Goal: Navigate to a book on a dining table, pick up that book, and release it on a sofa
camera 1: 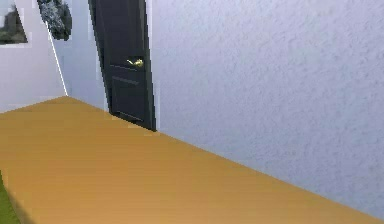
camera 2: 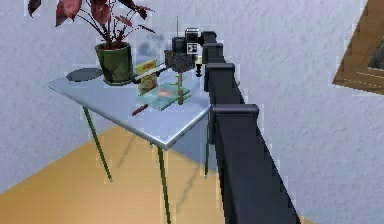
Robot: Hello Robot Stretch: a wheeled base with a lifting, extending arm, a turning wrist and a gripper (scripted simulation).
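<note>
Forward view: dark door (camera 1: 122, 60), orange floor (camera 1: 120, 160); we reckon we're parked side-on for reach. Arm side view: flat book (camera 2: 163, 95) lies on the tabletop (camera 2: 100, 90) just right of the potted plant (camera 2: 112, 40), jaws at it; we can't tell if they hold anything

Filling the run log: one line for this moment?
arm: extended to table | gripper: by flat book-like thing, hold cannot tell | table also: potted plant | ahead: dark door
</note>
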